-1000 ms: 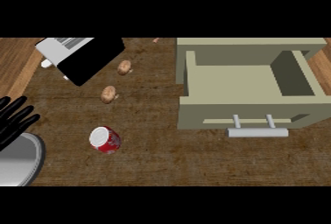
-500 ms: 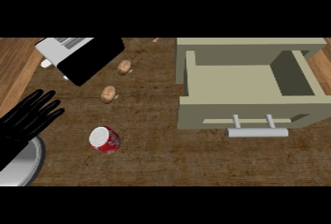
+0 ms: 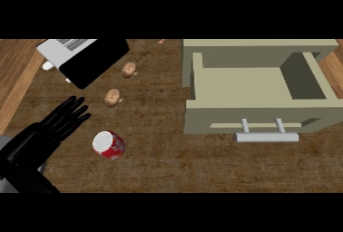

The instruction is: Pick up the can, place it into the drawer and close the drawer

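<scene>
Your left hand (image 3: 59, 122) has moved in toward the can (image 3: 109, 145) since a moment ago.

A second back that hand sat at the left edge with less of it showing; now you see its palm and black wrist, fingers straight and spread, holding nothing, just left of the can and not touching it. The can has not moved: it stands upright on the wooden counter (image 3: 174, 163), red with a white pattern and a pale top, and you cannot read any writing on it. The drawer (image 3: 258, 90) stands open as before, well to the can's right, handle (image 3: 267, 133) toward you. Your right hand does not show.
</scene>
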